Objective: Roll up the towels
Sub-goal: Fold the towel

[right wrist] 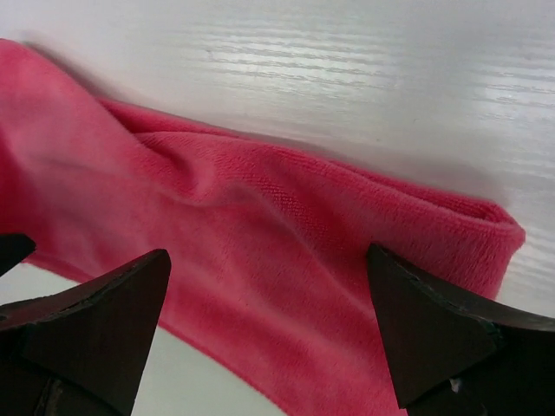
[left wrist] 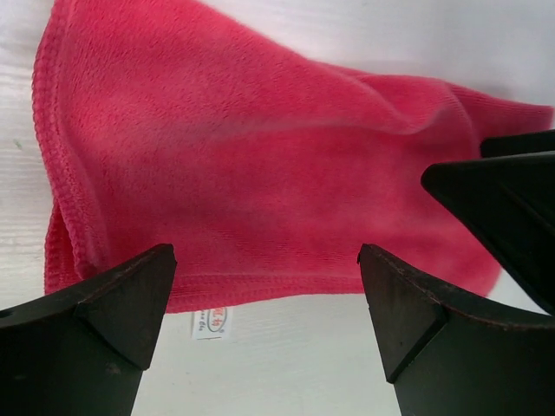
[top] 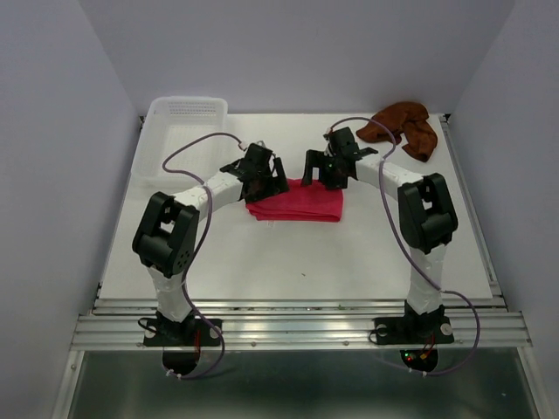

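Observation:
The pink-red towel (top: 297, 202) lies folded flat in the middle of the table. It fills the left wrist view (left wrist: 260, 165), with a small white label (left wrist: 211, 322) at its near hem, and the right wrist view (right wrist: 286, 260). My left gripper (top: 266, 179) hovers open over the towel's far left edge, its jaws wide apart (left wrist: 267, 260) and empty. My right gripper (top: 321, 170) hovers open over the far right edge, jaws spread (right wrist: 269, 260) above the cloth. The rust brown towel (top: 403, 127) lies crumpled at the far right corner.
A translucent white plastic basket (top: 181, 125) stands at the far left corner. The white table (top: 297, 253) is walled by grey panels at the back and sides. A metal rail (top: 297, 327) runs along the near edge at the arm bases.

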### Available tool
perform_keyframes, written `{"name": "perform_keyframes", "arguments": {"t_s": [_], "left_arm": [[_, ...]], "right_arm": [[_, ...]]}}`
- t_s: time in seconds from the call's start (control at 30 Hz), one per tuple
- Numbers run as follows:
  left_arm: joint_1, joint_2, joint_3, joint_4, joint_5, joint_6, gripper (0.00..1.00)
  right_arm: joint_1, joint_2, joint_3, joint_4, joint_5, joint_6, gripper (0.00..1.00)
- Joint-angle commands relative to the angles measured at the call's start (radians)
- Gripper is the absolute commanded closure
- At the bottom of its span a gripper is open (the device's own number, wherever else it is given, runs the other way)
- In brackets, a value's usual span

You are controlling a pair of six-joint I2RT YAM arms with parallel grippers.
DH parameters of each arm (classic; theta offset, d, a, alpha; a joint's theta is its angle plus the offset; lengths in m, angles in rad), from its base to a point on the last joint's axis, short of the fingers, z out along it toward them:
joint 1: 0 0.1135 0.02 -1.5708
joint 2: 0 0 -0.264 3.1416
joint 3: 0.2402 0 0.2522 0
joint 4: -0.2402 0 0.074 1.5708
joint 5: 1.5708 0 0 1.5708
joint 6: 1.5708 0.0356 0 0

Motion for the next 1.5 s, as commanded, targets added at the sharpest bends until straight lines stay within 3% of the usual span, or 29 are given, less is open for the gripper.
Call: {"name": "perform_keyframes", "arguments": {"t_s": [0.0,0.17,0.33,0.5,0.57,0.7,0.93,1.07,1.33,1.47], "left_arm": [[0.006,0.006,-0.027,-0.032,-0.081,0.016,0.01],[0.014,0.014,-0.127,-0.031,-0.119,0.011,0.01],[0.029,0.066,-0.112,-0.023,-0.104,0.014,0.01],[0.055,0.150,0.032,0.012,-0.081,0.065,0.01],[0.058,0.221,0.109,0.027,-0.043,0.134,0.01],[0.023,0.336,0.323,0.081,0.089,0.278,0.01],[-0.008,0.440,0.506,0.094,0.204,0.384,0.01],[-0.006,0.428,0.520,0.057,0.151,0.361,0.01],[0.006,0.224,0.470,0.002,-0.061,0.314,0.01],[0.008,0.041,0.323,-0.031,-0.122,0.220,0.01]], "right_arm": [[-0.021,0.053,0.050,0.042,0.074,-0.025,0.00],[-0.030,0.064,-0.010,0.042,0.134,-0.048,0.00],[-0.030,-0.068,-0.244,0.123,0.107,0.001,0.00],[-0.001,-0.276,-0.514,0.243,0.087,0.125,0.00],[0.045,-0.387,-0.644,0.285,0.153,0.174,0.00],[0.271,-0.516,-0.796,0.377,0.242,0.303,0.00],[0.459,-0.476,-0.720,0.473,0.240,0.349,0.00],[0.490,-0.473,-0.616,0.415,0.321,0.302,0.00],[0.490,-0.643,-0.600,0.336,0.366,0.009,0.00],[0.490,-0.708,-0.602,0.313,0.472,-0.040,0.00]]}}
